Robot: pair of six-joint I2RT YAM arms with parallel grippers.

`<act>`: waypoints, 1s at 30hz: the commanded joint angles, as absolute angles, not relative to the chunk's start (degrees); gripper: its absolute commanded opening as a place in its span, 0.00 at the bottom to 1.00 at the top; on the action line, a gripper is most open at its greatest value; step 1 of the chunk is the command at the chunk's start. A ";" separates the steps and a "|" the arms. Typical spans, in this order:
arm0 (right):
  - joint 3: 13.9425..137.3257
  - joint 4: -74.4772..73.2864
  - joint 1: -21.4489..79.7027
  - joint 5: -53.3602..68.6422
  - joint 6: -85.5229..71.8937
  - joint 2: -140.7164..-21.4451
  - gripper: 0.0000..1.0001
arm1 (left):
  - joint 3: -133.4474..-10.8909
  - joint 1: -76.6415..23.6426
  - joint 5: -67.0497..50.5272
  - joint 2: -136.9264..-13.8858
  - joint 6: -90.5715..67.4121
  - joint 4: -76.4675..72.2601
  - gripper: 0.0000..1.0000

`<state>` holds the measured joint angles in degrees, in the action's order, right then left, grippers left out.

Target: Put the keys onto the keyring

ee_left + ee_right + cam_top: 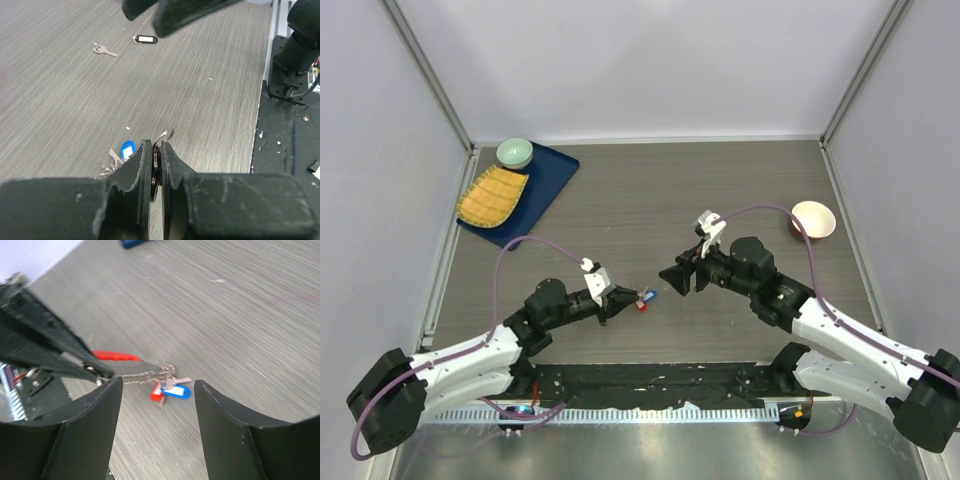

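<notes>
My left gripper [620, 302] [156, 145] is shut on the keyring [167, 134], with its metal ring pinched between the pads. Its pale chain [142, 375] runs from the left fingers to a bunch low over the table. The bunch holds a red tag [156, 391], a blue tag [176, 391] [127, 149] and a silver key [176, 382]. The red curved tag [115, 356] lies behind the chain. My right gripper [673, 276] [157, 382] is open and empty, facing the bunch from a short way off. A plain silver key [102, 49] lies loose on the table.
A small black oval fob [145, 38] lies beside the loose silver key. A blue tray [545, 180] with a yellow mat and a green bowl [514, 152] sits at the back left. A pale bowl [813, 219] stands at the right.
</notes>
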<state>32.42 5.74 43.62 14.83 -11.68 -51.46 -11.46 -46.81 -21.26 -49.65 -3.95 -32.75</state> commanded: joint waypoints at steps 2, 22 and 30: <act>40.42 -14.31 41.58 -5.33 -14.85 -52.03 0.61 | -13.88 -50.18 -14.33 -51.85 3.85 -30.06 0.00; 52.64 -31.12 20.49 -9.32 -11.52 -72.32 0.72 | -16.61 -60.29 -0.44 -58.89 13.01 -26.46 0.00; 55.10 -30.32 16.00 -6.85 -9.85 -79.97 0.63 | -16.96 -60.38 5.09 -59.59 12.74 -26.37 0.00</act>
<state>51.79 -31.33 17.41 -7.94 -11.49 -78.70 -15.73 -60.36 0.84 -58.28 12.64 -28.86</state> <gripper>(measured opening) 0.644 0.118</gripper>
